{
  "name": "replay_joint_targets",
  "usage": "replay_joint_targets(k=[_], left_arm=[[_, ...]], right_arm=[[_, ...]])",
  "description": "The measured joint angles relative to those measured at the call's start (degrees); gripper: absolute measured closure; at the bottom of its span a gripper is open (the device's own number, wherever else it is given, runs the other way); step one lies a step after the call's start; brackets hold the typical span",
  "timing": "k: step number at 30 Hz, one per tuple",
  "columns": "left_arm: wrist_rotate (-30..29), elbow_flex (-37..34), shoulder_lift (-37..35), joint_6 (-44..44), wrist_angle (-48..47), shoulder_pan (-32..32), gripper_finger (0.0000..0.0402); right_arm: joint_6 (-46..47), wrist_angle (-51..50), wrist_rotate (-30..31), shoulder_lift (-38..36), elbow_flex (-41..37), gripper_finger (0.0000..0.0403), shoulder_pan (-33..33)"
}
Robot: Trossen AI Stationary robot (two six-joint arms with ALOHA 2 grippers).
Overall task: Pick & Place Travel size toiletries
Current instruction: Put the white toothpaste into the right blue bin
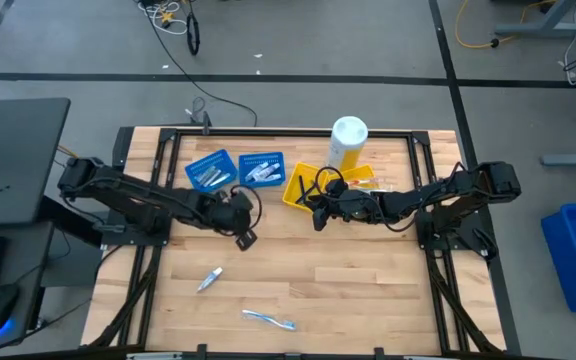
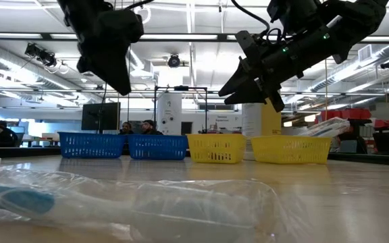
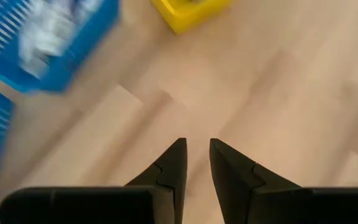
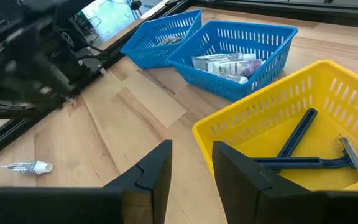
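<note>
A small white tube (image 1: 209, 279) and a wrapped pale blue toothbrush (image 1: 268, 320) lie flat on the wooden table near its front; the toothbrush fills the low view's foreground (image 2: 113, 202). Silvery tubes (image 4: 225, 65) fill a blue tray (image 1: 261, 168), and dark blue razors (image 4: 303, 149) lie in a yellow tray (image 1: 308, 186). My left gripper (image 3: 197, 155) hovers open over bare table in front of the blue trays, fingers close together with nothing between them. My right gripper (image 4: 191, 162) hangs open just short of the yellow tray's near corner, also holding nothing.
A second blue tray (image 1: 210, 170) sits left of the first, and a second yellow tray (image 1: 363, 180) right of the first. A tall yellow bottle with a white cap (image 1: 348, 140) stands behind the yellow trays. The small white tube and the toothbrush lie between the grippers and the front edge.
</note>
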Motion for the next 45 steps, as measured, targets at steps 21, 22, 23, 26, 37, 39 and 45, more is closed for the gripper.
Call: replay_joint_targets(k=[21, 22, 23, 26, 37, 39, 45], left_arm=[[8.72, -0.28, 0.08, -19.33, -5.55, -17.56, 0.0234], [8.58, -0.28, 0.08, -21.00, -6.69, -18.32, 0.0229], [8.18, -0.29, 0.08, -22.83, -8.17, -19.07, 0.0224], [7.10, -1.60, 0.06, -28.52, -10.61, -20.82, 0.0215], [9.08, -12.88, 0.07, -30.96, 3.11, -25.37, 0.0219], [9.26, -13.96, 0.08, -31.44, 2.94, -26.13, 0.0217], [13.65, -17.05, 0.08, -34.76, 5.20, -27.85, 0.0212]], right_arm=[[0.00, -0.66, -0.02, 0.02, 0.02, 0.0277, 0.13], [0.00, -0.78, -0.02, 0.02, 0.00, 0.0277, 0.13], [0.00, -0.92, -0.02, 0.02, 0.00, 0.0278, 0.15], [0.00, -1.18, -0.02, 0.02, 0.02, 0.0283, 0.15], [-0.27, -1.60, -0.01, 0.02, 0.01, 0.0294, 0.13], [-0.28, -1.74, 0.02, 0.02, 0.02, 0.0294, 0.13], [-0.28, -1.75, 0.05, 0.02, 0.02, 0.0289, 0.02]])
